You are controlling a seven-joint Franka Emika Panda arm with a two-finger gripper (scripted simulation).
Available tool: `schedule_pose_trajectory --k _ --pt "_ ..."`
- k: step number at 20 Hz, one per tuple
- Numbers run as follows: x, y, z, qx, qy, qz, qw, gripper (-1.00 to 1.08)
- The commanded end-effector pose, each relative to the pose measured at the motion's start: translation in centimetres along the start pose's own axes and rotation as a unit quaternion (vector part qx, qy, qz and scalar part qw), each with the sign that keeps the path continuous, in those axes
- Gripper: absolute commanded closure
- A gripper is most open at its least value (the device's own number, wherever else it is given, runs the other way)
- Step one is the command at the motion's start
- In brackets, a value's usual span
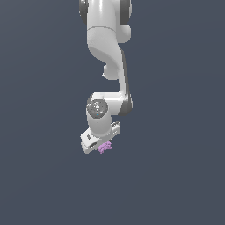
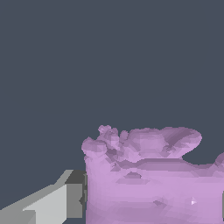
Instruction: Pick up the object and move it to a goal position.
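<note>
Filling the wrist view, the light-purple notched piece [image 2: 153, 179] sits pinched against a grey fingertip [image 2: 75, 199]; the gripper [image 1: 102, 145] clamps it, likely for carrying. No table edges show.

text: none readable | labels: none | numbers: none | signs: none

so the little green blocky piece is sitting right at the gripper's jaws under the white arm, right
Not quite: the blocky piece is light purple, not green. The wrist view shows its colour plainly, filling the space beside a grey finger. The rest holds: in the exterior view it sits right at the gripper under the white arm. The jaws are clamped on it.
</note>
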State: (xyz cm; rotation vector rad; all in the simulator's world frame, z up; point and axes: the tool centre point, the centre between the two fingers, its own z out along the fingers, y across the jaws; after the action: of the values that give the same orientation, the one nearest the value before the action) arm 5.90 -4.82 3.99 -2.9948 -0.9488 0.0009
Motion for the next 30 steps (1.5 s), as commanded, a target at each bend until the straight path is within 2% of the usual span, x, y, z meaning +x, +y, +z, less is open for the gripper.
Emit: schedule_pose_trajectory --k 1,7,20,30 --pt "0.3 -0.2 -0.2 0.0 0.0 0.0 1.0 1.08" --pt "2.7 -1.7 -2.2 0.0 0.0 0.0 1.0 1.08" --pt "11.1 -6.9 -8.9 0.0 0.0 0.0 1.0 1.08" --pt "13.8 -8.3 -10.8 0.0 0.0 0.0 1.0 1.08"
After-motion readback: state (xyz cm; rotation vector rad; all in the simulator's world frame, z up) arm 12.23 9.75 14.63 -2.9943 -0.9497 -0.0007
